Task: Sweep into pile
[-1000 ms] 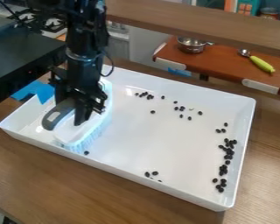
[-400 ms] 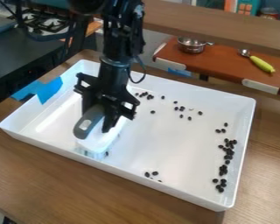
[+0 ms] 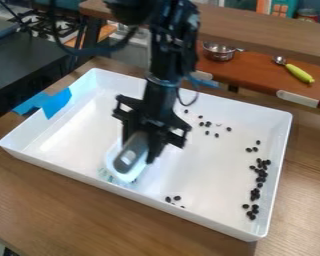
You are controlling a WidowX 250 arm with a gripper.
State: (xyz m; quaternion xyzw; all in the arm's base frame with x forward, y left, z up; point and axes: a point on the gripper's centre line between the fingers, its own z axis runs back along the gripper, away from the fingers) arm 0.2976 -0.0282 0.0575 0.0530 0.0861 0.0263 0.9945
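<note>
I had my claw (image 3: 139,152) inside the white tray (image 3: 156,204), left of its middle as the camera saw it, hanging down over the tray's floor. My fingers were clamped on the grey handle of a brush (image 3: 130,156), one on either side of it. The brush's white head lay beneath the handle, close to the tray's near wall, with pale blue bristles low down against the tray's floor.

The dark pieces (image 3: 262,173) I had to sweep lay in the tray in several groups. Most of them made a long, crowded strip beside the tray's right wall, with a few loose ones just above it. A looser scatter sat toward the tray's far wall, and a handful lay near its near wall, to the right of my brush.

Blue tape (image 3: 56,103) hung over the tray's left rim. The tray rested on a wooden table (image 3: 56,200). Beyond the tray's far wall, a reddish-brown board (image 3: 256,70) held a metal pot (image 3: 219,52) and a scoop with a green handle (image 3: 299,73).
</note>
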